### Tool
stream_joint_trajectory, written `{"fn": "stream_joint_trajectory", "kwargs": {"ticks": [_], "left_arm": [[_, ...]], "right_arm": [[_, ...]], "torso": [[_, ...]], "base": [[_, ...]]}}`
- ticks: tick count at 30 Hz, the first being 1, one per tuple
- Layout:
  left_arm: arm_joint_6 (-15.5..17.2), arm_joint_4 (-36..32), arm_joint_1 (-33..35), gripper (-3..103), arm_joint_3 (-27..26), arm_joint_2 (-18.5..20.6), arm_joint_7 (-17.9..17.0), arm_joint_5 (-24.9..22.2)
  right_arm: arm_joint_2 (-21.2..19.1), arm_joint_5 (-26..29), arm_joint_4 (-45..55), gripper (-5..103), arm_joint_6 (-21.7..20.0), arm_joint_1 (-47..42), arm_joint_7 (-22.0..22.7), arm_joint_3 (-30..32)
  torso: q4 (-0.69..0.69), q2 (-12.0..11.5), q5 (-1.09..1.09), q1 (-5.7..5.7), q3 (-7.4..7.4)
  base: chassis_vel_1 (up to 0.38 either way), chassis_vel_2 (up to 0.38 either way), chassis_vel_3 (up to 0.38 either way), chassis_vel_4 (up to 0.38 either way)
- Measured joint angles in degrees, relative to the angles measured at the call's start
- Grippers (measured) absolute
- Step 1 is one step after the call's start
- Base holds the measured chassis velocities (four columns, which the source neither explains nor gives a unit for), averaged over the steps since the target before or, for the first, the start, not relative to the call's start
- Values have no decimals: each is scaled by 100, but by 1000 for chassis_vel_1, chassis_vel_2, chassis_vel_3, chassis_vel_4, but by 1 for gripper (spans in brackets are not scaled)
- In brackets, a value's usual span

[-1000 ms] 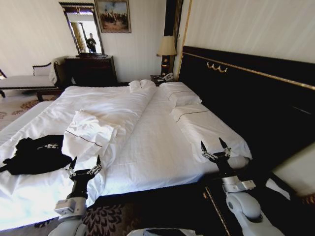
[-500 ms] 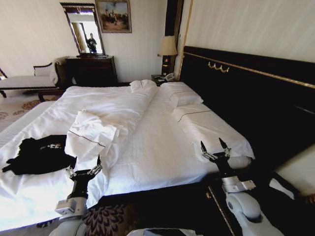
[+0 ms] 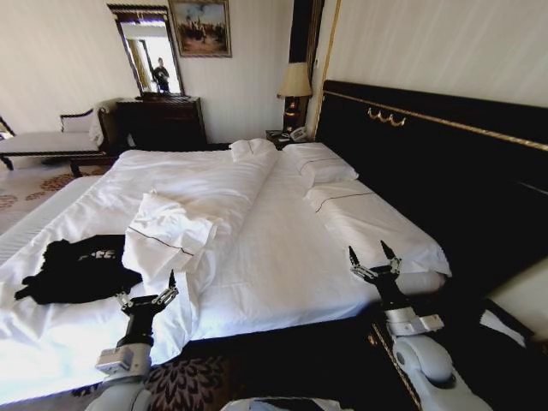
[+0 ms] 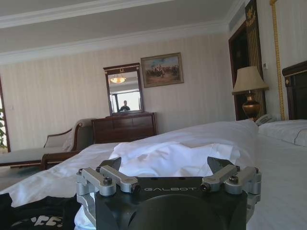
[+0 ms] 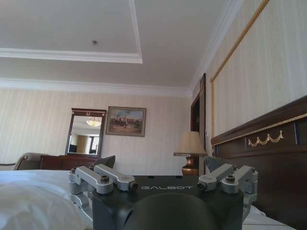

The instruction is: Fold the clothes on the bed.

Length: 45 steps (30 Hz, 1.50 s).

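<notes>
Lying crumpled at 9 o'clock on the bed [image 3: 282, 257], black T-shirt [image 3: 79, 270], white lettering up, left end effector [image 3: 147, 294] and right end effector [image 3: 373, 260] fingers apart, empty.

Black clothes [image 3: 77, 270], white bed [image 3: 274, 257]

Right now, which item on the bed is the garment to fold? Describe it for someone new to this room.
Start at the big white bed with the dark headboard. Near its foot, left of the folded white duvet, lies a crumpled black T-shirt with white lettering, the bedding's one dark thing.
</notes>
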Motion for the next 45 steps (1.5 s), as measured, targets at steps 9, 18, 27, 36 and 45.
{"fn": "stream_joint_trajectory", "kwargs": {"ticks": [9,18,27,36,45], "left_arm": [[-9,-8,7,100,1,-5,2,1],[-22,-14,18,100,3,-16,2,10],[-32,-20,30,100,9,-22,2,20],[-38,-39,47,100,9,-20,3,26],[-39,-47,56,100,4,-5,7,25]], "right_arm": [[8,-2,9,100,0,-5,3,0],[17,-7,14,100,5,-16,3,2],[29,-13,28,100,11,-26,3,3],[35,-28,46,100,19,-50,3,6],[37,-40,47,100,23,-55,2,6]], "torso": [[0,0,0,0,0],[0,0,-1,0,0],[0,0,0,0,0],[1,0,0,0,0],[1,0,0,0,0]], "base": [[85,93,-85,-80],[103,111,-105,-104],[86,84,-82,-85],[99,89,-91,-91],[93,83,-75,-72]]}}
